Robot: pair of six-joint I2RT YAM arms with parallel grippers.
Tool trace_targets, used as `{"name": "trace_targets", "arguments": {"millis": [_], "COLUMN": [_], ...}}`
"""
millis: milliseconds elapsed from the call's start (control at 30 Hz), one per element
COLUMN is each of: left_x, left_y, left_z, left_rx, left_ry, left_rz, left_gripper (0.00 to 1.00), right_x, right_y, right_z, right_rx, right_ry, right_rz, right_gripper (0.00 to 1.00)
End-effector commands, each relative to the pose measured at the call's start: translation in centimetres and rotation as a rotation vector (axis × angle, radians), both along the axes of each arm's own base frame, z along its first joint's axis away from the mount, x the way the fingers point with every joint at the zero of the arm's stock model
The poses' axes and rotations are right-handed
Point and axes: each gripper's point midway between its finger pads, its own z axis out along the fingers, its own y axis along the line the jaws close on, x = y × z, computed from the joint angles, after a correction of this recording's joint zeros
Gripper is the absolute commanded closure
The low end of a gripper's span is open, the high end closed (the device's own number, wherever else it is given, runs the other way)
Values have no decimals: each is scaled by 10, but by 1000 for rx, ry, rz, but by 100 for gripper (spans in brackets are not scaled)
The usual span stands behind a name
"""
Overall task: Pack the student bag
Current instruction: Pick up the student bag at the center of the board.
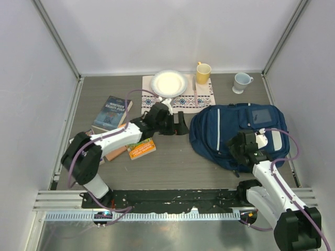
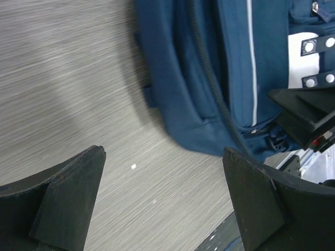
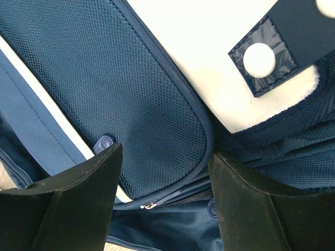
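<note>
Student bag [image 1: 220, 130]: lies flat on the right half of the table [image 1: 172, 167], front face up, just right of the left gripper [image 1: 180, 125].
Long axis: runs left to right across the table; which end is the top I cannot tell.
Top view only: one plate [image 1: 168, 82] on one patterned cloth [image 1: 205, 98]. Two mugs, a yellow mug [image 1: 203, 72] at the cloth's far right corner and a pale mug [image 1: 241, 82] on bare table further right. At least three books [image 1: 111, 112] at the left, partly under the left arm.
Left wrist view only: a dark zip [image 2: 209, 78] running down the bag, a thin white stripe, two studded straps across the white patch [image 2: 296, 63].
Right wrist view only: a blue mesh panel [image 3: 131, 78], two white studs [image 3: 260, 60], a small zip pull [image 3: 149, 205].
Left fingers: wide apart, holding nothing, over bare table beside the bag.
Right gripper [image 1: 242, 149]: on the bag's near part, fingers apart with the mesh panel showing between them, nothing visibly clamped.
</note>
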Motion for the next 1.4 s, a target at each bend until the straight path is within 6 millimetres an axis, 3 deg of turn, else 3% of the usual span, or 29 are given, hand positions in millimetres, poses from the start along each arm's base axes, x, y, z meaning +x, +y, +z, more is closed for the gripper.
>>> {"name": "trace_targets", "arguments": {"millis": [0, 167, 333, 467, 567, 600, 733, 800, 867, 900, 967, 1033, 1200, 1267, 1300, 1367], "left_x": [17, 20, 25, 29, 28, 28, 24, 25, 24, 26, 28, 34, 46, 51, 52, 56], "left_y": [-60, -98, -109, -111, -110, -110, -107, -107, -106, -105, -102, -94, -70, -54, -49, -34], "left_z": [30, 1, -18, -41, -56, -60, -66, -61, -54, -50, -35, -15, 23, 35, 39, 49], "left_rx": [-158, -163, -198, -120, -70, -57, -46, -52, -55, -50, -42, -22, 14, 34, 35, 27], "left_ry": [-67, -27, 15, 57, 79, 85, 99, 90, 85, 73, 54, 13, -64, -84, -89, -91], "left_rz": [15, -2, 28, 51, 70, 70, 73, 70, 70, 74, 79, 107, 183, 226, 239, 276], "left_gripper": [1, 0, 0, 0, 13, 24, 52, 67, 73, 83, 88, 100, 100, 100, 100, 100], "right_x": [-33, -34, -35, -34, -32, -32, -27, -20, -15, -9, -7, 1, 7, 2, 2, -6], "right_y": [6, 3, 1, 0, -2, -2, -3, -1, 0, 1, 0, -1, 2, 0, 1, 3], "right_z": [-20, -13, -7, -4, -1, 1, 8, 17, 24, 34, 44, 69, 124, 129, 140, 138], "right_rx": [15, -6, -17, -24, -36, -37, -52, -58, -79, -87, -117, -136, -172, -181, -182, -167], "right_ry": [113, 89, 65, 61, 52, 49, 26, -1, -17, -33, -30, -69, -130, -93, -104, -54], "right_rz": [51, 59, 66, 70, 70, 69, 81, 102, 145, 158, 196, 207, 275, 288, 290, 314], "right_gripper": [28, 26, 26, 25, 25, 25, 25, 25, 24, 22, 19, 17, 11, 10, 10, 9]}}
